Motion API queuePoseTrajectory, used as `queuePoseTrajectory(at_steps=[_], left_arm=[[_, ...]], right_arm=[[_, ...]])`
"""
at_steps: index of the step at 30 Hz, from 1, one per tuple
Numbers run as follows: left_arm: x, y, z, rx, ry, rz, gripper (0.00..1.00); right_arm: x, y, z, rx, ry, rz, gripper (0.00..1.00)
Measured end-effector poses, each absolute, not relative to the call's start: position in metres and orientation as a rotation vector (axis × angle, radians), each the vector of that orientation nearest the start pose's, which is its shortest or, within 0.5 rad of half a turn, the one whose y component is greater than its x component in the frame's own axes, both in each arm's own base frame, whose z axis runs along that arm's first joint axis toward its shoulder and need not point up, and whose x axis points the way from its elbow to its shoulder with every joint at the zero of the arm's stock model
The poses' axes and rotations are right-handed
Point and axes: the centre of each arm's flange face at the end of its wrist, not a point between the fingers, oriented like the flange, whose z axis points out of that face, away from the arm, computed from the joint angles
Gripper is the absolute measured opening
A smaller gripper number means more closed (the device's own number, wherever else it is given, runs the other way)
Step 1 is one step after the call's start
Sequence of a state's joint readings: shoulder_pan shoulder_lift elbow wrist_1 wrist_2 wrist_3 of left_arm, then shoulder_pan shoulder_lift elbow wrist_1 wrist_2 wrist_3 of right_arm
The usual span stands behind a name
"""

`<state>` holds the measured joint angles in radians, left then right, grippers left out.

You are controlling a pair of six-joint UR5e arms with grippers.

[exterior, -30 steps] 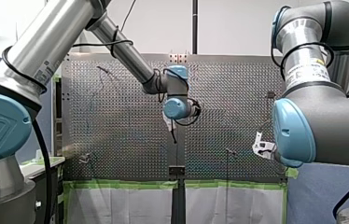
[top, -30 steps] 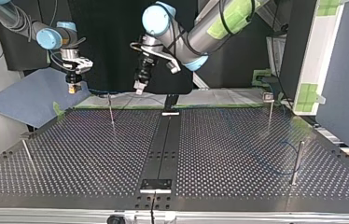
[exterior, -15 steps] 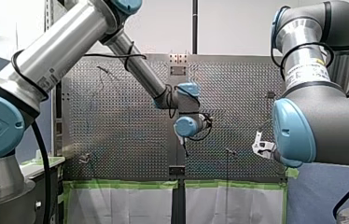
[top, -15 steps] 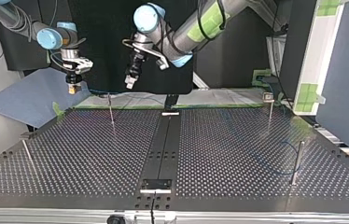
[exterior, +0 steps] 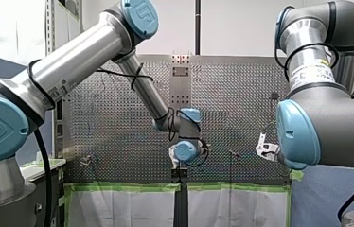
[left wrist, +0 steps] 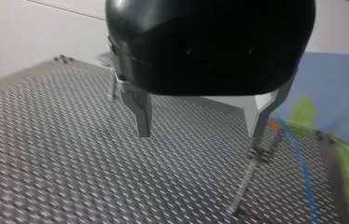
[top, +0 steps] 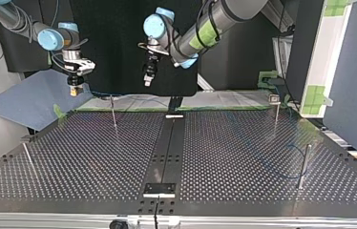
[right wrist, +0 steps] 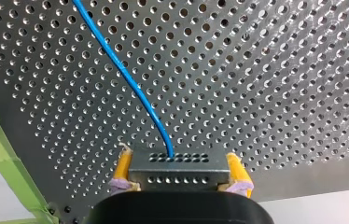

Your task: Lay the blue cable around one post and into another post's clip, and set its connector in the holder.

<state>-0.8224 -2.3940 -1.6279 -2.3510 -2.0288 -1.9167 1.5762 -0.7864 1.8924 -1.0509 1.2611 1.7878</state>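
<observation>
Right gripper (right wrist: 178,161) clamps connector (right wrist: 178,172); left gripper (left wrist: 199,133) open above table (left wrist: 46,163).

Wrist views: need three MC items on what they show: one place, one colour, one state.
1. Where is the connector in the right wrist view? A lying loose on the table; B between my right gripper fingers; C seated in the holder.
2. What colour are that gripper's pads? A black; B green; C yellow.
3. How does my left gripper stand? A open and empty; B shut on the cable; C shut on a post.

1 B: the connector sits clamped between the two pads.
2 C: both pads show yellow at the connector's sides.
3 A: its fingers stand apart with nothing held between them.
</observation>
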Motion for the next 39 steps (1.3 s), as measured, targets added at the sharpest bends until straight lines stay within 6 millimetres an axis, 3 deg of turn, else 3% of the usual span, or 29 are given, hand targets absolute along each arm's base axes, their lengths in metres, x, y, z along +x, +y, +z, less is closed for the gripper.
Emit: queuePoseTrajectory(at_steps=[19, 35, 39], left_arm=[[0.401, -0.551, -0.038, 0.073, 1.776, -0.467, 0.99], [0.398, -0.535, -0.124, 0.112, 1.886, -0.328, 0.99], [0.397, -0.537, -0.121, 0.124, 1.89, -0.315, 0.99]], right_arm=[[0.167, -0.565, 0.008, 1.387, -1.28, 1.569, 0.0], [0.167, -0.566, 0.009, 1.384, -1.275, 1.572, 0.0], [0.167, -0.566, 0.009, 1.382, -1.275, 1.575, 0.0]])
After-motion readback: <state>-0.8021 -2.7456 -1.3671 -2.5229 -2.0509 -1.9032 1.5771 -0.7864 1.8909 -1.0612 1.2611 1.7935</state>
